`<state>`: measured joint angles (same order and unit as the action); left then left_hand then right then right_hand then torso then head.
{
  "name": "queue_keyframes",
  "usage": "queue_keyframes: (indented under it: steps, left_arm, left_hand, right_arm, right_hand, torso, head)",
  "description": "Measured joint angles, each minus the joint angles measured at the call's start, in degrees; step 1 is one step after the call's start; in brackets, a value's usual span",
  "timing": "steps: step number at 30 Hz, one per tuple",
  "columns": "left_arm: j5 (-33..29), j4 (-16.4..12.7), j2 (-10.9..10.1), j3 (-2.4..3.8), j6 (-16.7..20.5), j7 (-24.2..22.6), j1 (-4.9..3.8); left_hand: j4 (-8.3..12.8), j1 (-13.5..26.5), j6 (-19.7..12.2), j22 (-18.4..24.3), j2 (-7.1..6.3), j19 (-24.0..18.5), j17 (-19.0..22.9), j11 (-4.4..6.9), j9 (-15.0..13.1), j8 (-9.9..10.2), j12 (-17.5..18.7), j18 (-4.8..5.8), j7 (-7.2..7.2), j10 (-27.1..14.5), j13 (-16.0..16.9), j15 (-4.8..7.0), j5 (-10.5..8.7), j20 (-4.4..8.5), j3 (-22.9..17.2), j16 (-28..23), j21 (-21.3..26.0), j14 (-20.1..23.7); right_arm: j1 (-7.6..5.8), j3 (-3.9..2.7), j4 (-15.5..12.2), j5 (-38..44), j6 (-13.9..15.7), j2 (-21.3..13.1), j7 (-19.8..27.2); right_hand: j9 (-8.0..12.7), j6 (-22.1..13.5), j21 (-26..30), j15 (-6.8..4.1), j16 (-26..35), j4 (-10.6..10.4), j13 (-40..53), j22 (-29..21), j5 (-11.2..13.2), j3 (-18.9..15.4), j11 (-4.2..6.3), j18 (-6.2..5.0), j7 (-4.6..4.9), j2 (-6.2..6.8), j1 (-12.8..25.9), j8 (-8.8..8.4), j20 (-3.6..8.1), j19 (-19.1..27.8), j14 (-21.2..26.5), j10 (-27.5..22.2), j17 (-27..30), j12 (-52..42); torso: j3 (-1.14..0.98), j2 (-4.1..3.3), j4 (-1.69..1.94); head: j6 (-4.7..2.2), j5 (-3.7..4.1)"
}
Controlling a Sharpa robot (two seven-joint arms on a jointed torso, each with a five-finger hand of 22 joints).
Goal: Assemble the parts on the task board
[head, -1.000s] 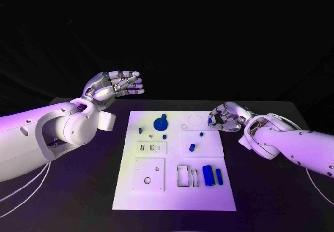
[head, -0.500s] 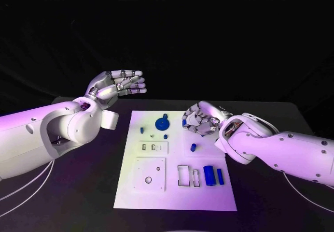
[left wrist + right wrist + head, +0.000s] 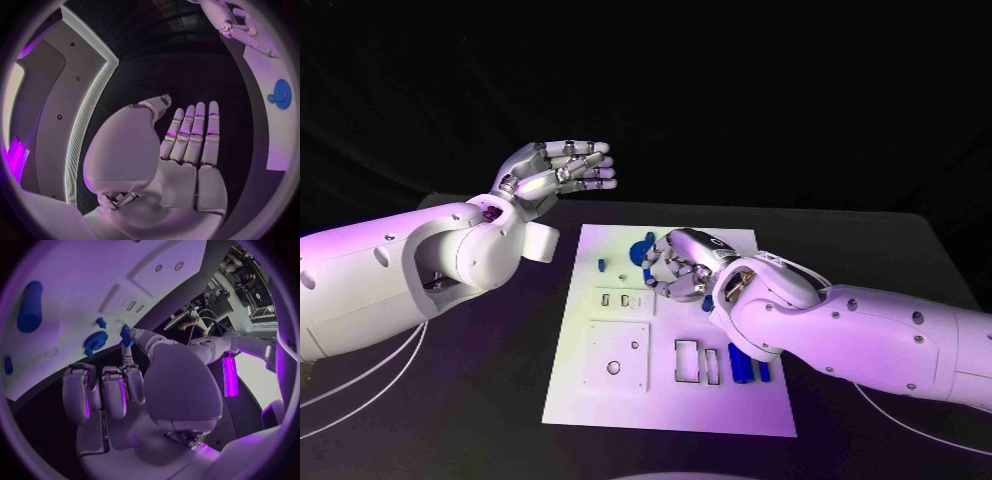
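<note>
The white task board [image 3: 733, 410] lies in the middle of the black table. A blue gear [image 3: 640, 252] stands near its far edge, with a small blue peg [image 3: 602, 266] to its left. My right hand [image 3: 682, 264] hovers over the board just right of the gear [image 3: 95, 341]. It pinches a small blue part [image 3: 125, 334] between thumb and a fingertip, and its other fingers are curled. A thick blue cylinder [image 3: 738, 362] and a slim one [image 3: 762, 371] lie by my right forearm. My left hand [image 3: 560, 167] is raised beyond the board's far left corner, fingers straight, holding nothing.
Two raised white plates [image 3: 619, 303] with slots and holes, and a rectangular frame [image 3: 687, 362], sit on the board's near half. My right forearm [image 3: 848, 330] crosses the board's right side. Black table [image 3: 459, 400] surrounds the board.
My right hand has travelled left from the board's far right corner to a spot over the board beside the gear. The left hand stays raised.
</note>
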<state>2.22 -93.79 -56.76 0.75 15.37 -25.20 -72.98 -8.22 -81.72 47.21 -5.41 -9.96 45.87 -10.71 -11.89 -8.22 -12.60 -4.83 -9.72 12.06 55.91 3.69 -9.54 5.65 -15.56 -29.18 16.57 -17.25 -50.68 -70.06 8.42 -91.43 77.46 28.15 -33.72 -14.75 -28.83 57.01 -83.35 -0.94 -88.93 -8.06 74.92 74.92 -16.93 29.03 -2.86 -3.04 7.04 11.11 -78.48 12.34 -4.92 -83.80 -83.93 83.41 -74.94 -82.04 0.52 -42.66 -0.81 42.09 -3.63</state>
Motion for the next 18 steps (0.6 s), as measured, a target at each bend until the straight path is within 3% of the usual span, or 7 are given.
queue_keyframes:
  steps: [10,18]
  left_arm:
    - [0.0,0.12,0.3,0.0,-0.04,0.06,0.0]
    - [0.0,0.15,0.4,0.0,-0.09,0.1,0.0]
  left_hand:
    - [0.0,0.0,0.0,0.0,0.0,0.0,0.0,0.0,0.0,0.0,0.0,0.0,0.0,0.0,0.05,0.0,0.0,0.0,0.0,0.0,0.0,0.0]
    - [0.0,0.0,0.0,0.0,0.0,0.0,0.01,0.0,0.0,0.0,0.0,0.0,0.0,0.0,0.04,0.0,0.0,0.0,0.0,0.0,0.0,0.0]
  right_arm:
    - [2.09,0.35,1.5,2.95,-1.23,3.2,-2.28]
    - [3.0,0.4,2.58,4.31,-1.89,4.48,-2.95]
  right_hand:
    - [0.03,-0.01,0.02,0.0,0.01,0.15,0.0,-0.01,0.1,0.17,0.0,0.0,0.0,0.06,0.24,0.12,0.0,0.0,0.0,0.0,0.01,0.0]
    - [0.03,-0.12,0.02,0.0,0.04,0.15,-0.01,-0.01,0.11,0.16,0.0,0.0,-0.09,-0.02,0.47,0.22,0.0,0.0,0.0,0.0,0.01,0.0]
  torso:
    - [-0.07,-0.1,-0.02]
    - [-0.1,-0.11,-0.05]
  head:
    - [0.43,-0.47]
    - [0.86,-0.7]
